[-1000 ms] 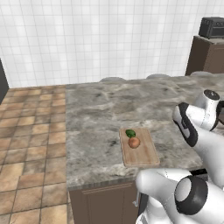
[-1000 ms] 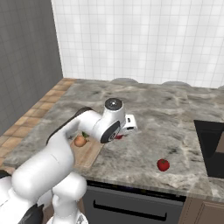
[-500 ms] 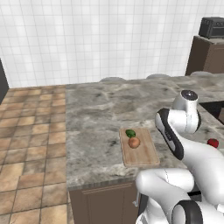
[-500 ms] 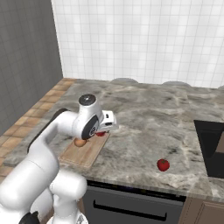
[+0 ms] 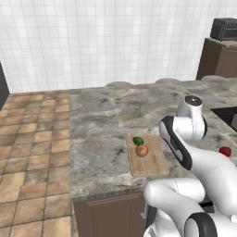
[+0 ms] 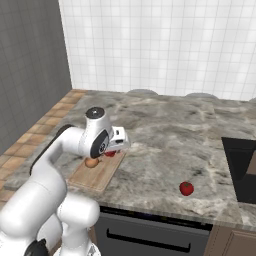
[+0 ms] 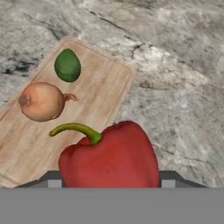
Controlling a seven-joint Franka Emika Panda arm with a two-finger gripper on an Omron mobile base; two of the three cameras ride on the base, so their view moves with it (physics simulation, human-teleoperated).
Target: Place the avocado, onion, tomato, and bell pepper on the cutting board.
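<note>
My gripper (image 7: 111,179) is shut on the bell pepper (image 7: 111,159), a red lobed piece whose green stem curls up to the left. It hangs above the right edge of the cutting board (image 7: 100,92). On the board lie the dark green avocado (image 7: 68,65) and, just below it, the tan onion (image 7: 42,101). From the right base view the gripper (image 6: 114,149) holds the pepper (image 6: 110,153) beside the onion (image 6: 91,162) on the board (image 6: 97,176). The tomato (image 6: 186,188) rests on the marble counter well to the right. In the left base view, avocado (image 5: 138,140), onion (image 5: 142,151), board (image 5: 149,163) and tomato (image 5: 225,151) show.
A dark recessed sink (image 6: 242,165) sits at the counter's right end. A black appliance (image 5: 224,28) stands on a brown cabinet at the back right. The counter's front edge runs close below the board, with tiled floor (image 5: 32,152) to the left.
The arm has swung left across the counter with the bell pepper, from the right side to over the board's right edge. Avocado, onion and tomato stay put.
</note>
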